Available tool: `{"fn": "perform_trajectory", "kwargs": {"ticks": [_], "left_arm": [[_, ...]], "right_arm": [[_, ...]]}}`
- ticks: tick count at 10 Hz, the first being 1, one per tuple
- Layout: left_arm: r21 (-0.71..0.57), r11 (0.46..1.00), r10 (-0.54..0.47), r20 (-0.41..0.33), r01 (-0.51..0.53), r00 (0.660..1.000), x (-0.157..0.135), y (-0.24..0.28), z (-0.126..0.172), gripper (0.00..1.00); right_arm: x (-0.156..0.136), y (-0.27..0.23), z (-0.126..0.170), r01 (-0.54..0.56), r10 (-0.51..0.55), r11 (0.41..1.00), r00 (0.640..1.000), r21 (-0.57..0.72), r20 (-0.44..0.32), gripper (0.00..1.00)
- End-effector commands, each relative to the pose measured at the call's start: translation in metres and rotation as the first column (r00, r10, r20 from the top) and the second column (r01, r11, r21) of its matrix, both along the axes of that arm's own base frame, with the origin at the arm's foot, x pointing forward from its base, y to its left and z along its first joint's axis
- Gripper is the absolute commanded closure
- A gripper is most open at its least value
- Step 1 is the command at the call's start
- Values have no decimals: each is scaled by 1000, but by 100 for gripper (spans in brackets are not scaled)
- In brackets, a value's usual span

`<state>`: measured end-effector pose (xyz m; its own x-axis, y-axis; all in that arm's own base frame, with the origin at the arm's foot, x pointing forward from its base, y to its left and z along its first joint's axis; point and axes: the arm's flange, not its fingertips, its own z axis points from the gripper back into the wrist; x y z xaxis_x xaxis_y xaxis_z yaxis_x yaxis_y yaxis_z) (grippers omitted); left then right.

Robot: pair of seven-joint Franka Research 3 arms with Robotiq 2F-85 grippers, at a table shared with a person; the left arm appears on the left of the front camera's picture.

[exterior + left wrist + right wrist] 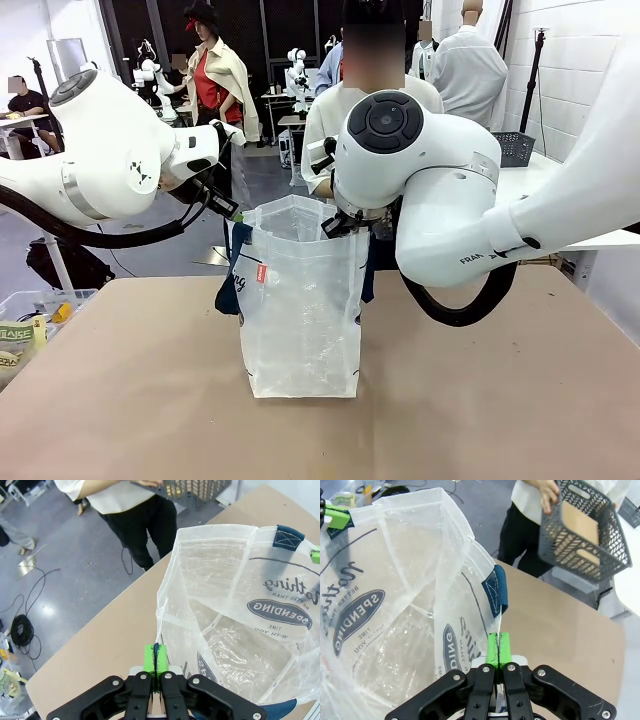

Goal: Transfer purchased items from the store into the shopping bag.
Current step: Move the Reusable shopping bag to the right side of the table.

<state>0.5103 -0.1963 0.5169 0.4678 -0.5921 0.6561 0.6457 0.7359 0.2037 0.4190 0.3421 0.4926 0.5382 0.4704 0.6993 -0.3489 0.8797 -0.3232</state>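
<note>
Left gripper, seen from its wrist, has its green pads pinched together on the bag's thin rim. The right gripper is clamped on the opposite rim, just below a navy handle. From the front, the left gripper and right gripper hold the top of the bag spread open from the left and right. It stands upright on the middle of the tabletop, frosted and translucent, with navy lettering and a small red tag. At the far side a person's hand grips a dark grey lattice basket with something tan inside. A clear bin sits at the tabletop's left edge. Cables lie on the grey floor.
</note>
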Motion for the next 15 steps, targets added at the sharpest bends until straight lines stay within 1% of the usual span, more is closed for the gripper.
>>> {"fn": "perform_trajectory", "kwargs": {"ticks": [1, 15], "left_arm": [[0, 1000, 0, -3, 0, 1000, 3, -2, 2, 100], [0, 1000, 0, -3, 0, 1000, 3, -2, 2, 100]], "right_arm": [[0, -1, 4, -1, 1, 1000, 1000, 9, -13, 100], [0, -1, 4, -1, 1, 1000, 1000, 9, -13, 100]]}}
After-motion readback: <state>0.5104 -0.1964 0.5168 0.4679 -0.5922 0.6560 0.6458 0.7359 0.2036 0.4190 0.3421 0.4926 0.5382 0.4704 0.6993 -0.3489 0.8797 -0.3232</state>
